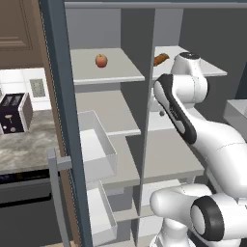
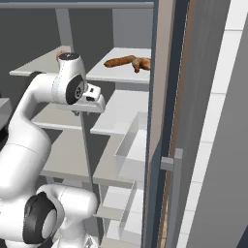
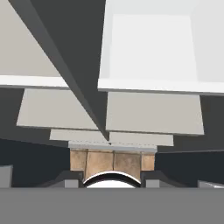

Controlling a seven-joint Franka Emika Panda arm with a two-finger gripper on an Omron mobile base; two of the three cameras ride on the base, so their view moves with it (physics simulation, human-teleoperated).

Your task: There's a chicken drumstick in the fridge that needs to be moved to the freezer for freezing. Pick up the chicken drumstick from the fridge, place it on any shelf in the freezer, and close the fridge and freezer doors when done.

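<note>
The chicken drumstick (image 2: 142,63), a stubby orange-brown lump, lies on the top shelf of the fridge compartment (image 2: 127,104), right of a longer brown stick of food (image 2: 118,61). My gripper (image 3: 111,178) points downward, below and to the left of that shelf, in front of the divider between the compartments. Its fingers stand apart with nothing between them; it is open. The hand (image 2: 93,102) hangs from the white arm. The freezer compartment (image 1: 103,103) lies to the left, with pale shelves (image 1: 108,73). Both doors, the left (image 1: 62,120) and the right (image 2: 167,121), stand wide open, edge-on.
A round red apple (image 1: 101,60) sits on the freezer's top shelf. Clear bins (image 1: 96,147) hang on the left door, and another bin (image 2: 131,150) on the right door. Grey bar handles (image 1: 55,193) jut from the door edges. A toaster (image 1: 14,113) stands on the counter at left.
</note>
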